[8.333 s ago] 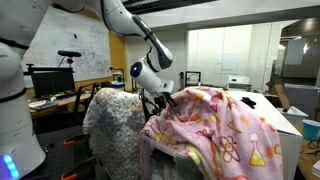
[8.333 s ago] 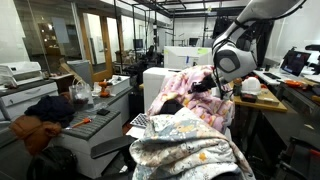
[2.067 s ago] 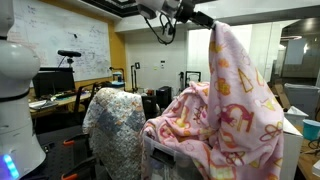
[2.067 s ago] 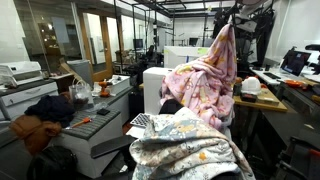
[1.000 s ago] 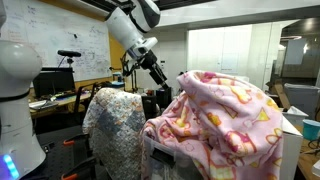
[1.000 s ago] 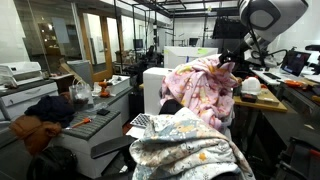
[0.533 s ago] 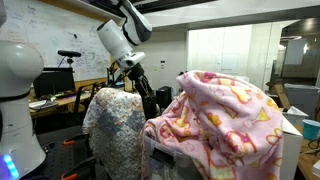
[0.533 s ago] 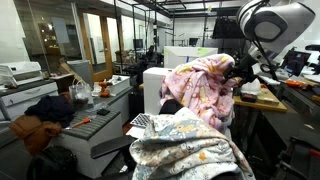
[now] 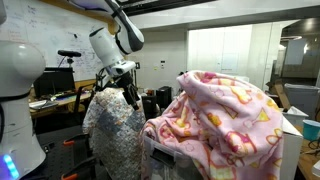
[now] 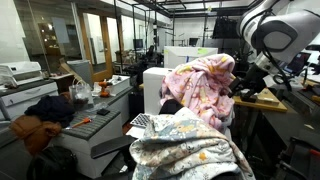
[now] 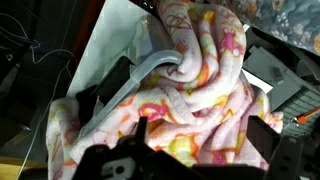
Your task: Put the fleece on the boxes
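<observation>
**Item 1: fleece** [image 9: 228, 118]. Pink, printed with yellow, white and red shapes. In both exterior views you see it heaped in a tall mound. It drapes over the top and down the sides of what stands beneath it, with folds bunched at the crest.

**Item 2: boxes** [image 9: 152, 160]. Only partly covered by the fleece. In an exterior view a pale translucent wall shows under the fleece's lower edge. No print can be made out.

**Item 3: gripper** [image 9: 131, 96]. Your jaws are spread wide with nothing between them. The gripper hangs apart from the fleece, off to the side of the mound. In the wrist view the two dark fingers [image 11: 262, 135] stand well apart at the bottom edge. The fleece [image 11: 205, 85] fills the frame beyond them, and they do not touch it.

**Item 4: pale patterned cloth** [image 9: 113, 130]. Grey-white with a fine pattern, draped over a chair-like shape beside the mound. In an exterior view it lies in the foreground [image 10: 185, 150].

**Item 5: white surface** [image 11: 110, 50]. Flat, lying beside the fleece in the wrist view.

**Item 6: surroundings.** Whiteboard [image 9: 65, 40] and monitor [image 9: 52, 80] behind your arm. Printer [image 10: 20, 72] and brown jacket [image 10: 35, 130] well apart from the mound.
</observation>
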`<state>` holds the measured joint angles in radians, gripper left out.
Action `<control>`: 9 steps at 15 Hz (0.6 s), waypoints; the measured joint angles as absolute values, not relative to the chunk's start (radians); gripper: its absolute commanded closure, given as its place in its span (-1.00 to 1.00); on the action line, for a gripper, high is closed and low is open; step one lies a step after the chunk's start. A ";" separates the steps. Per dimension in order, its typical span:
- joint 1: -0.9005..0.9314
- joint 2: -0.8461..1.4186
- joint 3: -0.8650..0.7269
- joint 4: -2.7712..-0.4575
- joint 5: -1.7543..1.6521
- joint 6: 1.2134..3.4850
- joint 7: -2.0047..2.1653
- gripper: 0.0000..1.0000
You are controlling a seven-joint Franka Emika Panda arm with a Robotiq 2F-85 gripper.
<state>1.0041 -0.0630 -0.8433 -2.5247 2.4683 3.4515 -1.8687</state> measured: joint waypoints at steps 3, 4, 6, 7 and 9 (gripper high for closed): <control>1.040 -0.074 -0.849 -2.574 2.470 3.451 -1.869 -1.00; 1.051 -0.074 -0.852 -2.593 2.470 3.451 -1.869 -1.00; 1.070 -0.073 -0.857 -2.624 2.470 3.451 -1.872 -1.00; 1.079 -0.073 -0.859 -2.638 2.470 3.451 -1.876 -1.00; 1.091 -0.071 -0.861 -2.661 2.470 3.451 -1.879 -1.00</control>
<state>1.0913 -0.0714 -0.8609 -2.6614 2.4700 3.4514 -1.8794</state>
